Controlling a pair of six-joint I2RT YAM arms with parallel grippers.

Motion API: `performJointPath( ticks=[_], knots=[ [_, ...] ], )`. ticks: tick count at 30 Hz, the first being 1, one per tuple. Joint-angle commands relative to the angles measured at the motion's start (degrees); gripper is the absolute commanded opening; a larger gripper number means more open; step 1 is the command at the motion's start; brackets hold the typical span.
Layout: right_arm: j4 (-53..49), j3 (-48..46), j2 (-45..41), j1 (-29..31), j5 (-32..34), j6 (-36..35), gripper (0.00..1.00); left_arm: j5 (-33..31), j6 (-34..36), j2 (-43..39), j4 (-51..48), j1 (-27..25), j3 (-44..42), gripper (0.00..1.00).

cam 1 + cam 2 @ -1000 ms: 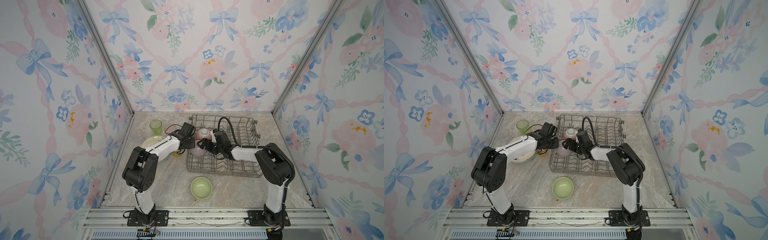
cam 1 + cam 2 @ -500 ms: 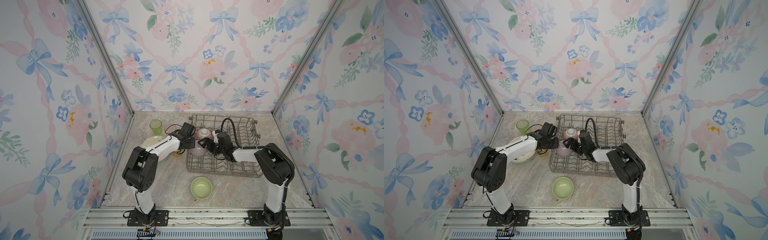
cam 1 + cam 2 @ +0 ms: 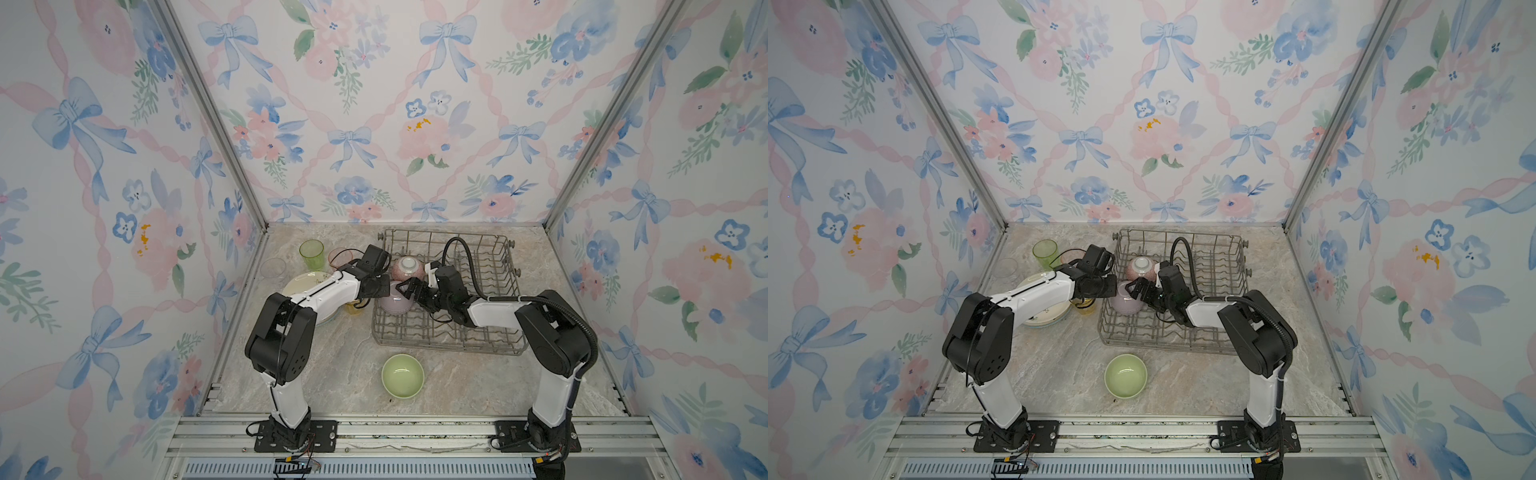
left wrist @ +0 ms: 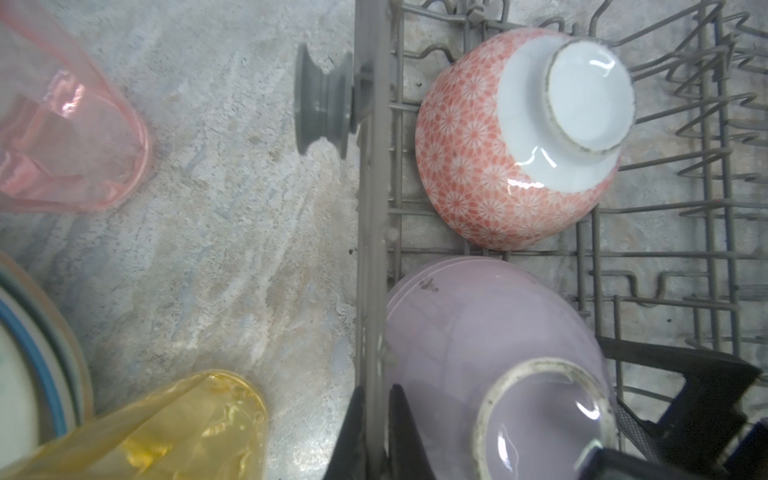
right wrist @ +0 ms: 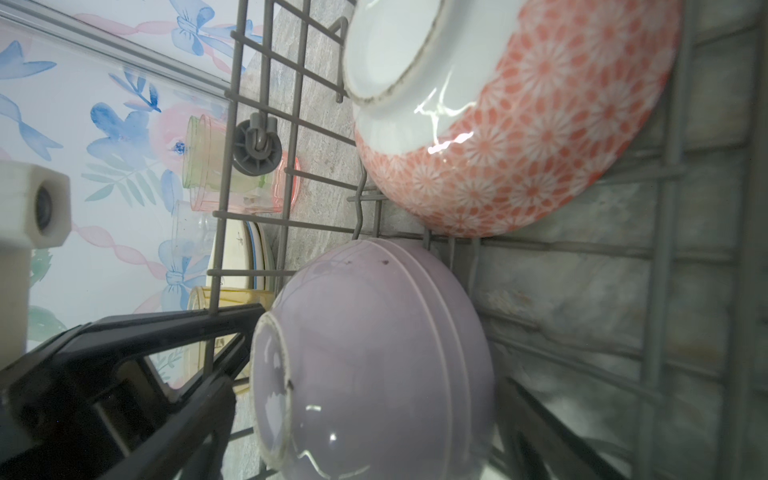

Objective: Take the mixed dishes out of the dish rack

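Note:
The dish rack (image 3: pixel 512 291) (image 3: pixel 1183 233) stands at the back right of the marble table. Inside it, by its left wall, a lilac bowl (image 3: pixel 392 305) (image 3: pixel 1123 303) (image 4: pixel 478 328) (image 5: pixel 374 345) and a pink patterned bowl (image 3: pixel 408 268) (image 3: pixel 1140 268) (image 4: pixel 469 178) (image 5: pixel 519 158) lie upside down. My left gripper (image 3: pixel 380 287) (image 3: pixel 1113 287) (image 4: pixel 376 415) is shut on the rack's left rim wire (image 4: pixel 370 208). My right gripper (image 3: pixel 406 292) (image 3: pixel 1136 291) (image 5: pixel 370 399) is open, a finger on each side of the lilac bowl.
A green bowl (image 3: pixel 402 376) (image 3: pixel 1125 376) sits upright on the table in front of the rack. Left of the rack are stacked plates (image 3: pixel 303 282), a green tumbler (image 3: pixel 311 253), a pink tumbler (image 3: pixel 338 257), a clear tumbler (image 3: pixel 273 268) and a yellow tumbler (image 4: pixel 187 424).
The right wrist has shifted slightly beside the lilac bowl. The left arm has stayed where it was on the rack's rim.

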Motion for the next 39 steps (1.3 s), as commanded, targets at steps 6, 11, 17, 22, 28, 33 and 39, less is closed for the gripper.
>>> performJointPath(
  ticks=[6, 11, 17, 22, 28, 33, 39],
  knots=[
    [6.7, 0.27, -5.02, 5.25, -7.7, -0.23, 0.96, 5.02, -0.61, 1.52, 1.47, -0.21, -0.18, 0.08],
    [9.98, -0.33, -4.8, 5.3, -8.2, 0.99, 0.95, 5.24, -0.65, 1.71, 1.47, -0.21, -0.26, 0.08],
    [11.38, -0.77, -5.1, 5.64, -8.36, 1.76, 0.93, 5.03, -0.52, 1.5, 1.5, -0.12, -0.32, 0.08],
    [15.3, -1.93, -5.96, 5.86, -8.44, 3.51, 0.89, 5.17, -0.51, 1.69, 1.43, -0.08, -0.26, 0.08],
    [15.74, -1.69, -6.77, 6.56, -8.82, 3.98, 0.87, 5.47, -0.43, 1.74, 1.47, 0.14, -0.05, 0.08],
    [14.03, -1.93, -7.92, 7.24, -7.76, 2.79, 0.87, 5.44, -0.51, 1.85, 1.47, 0.18, 0.57, 0.08],
    [15.31, -4.1, -10.83, 8.23, -6.12, 2.26, 0.86, 6.18, -0.48, 2.25, 1.46, 0.32, 1.02, 0.08]
  ],
)
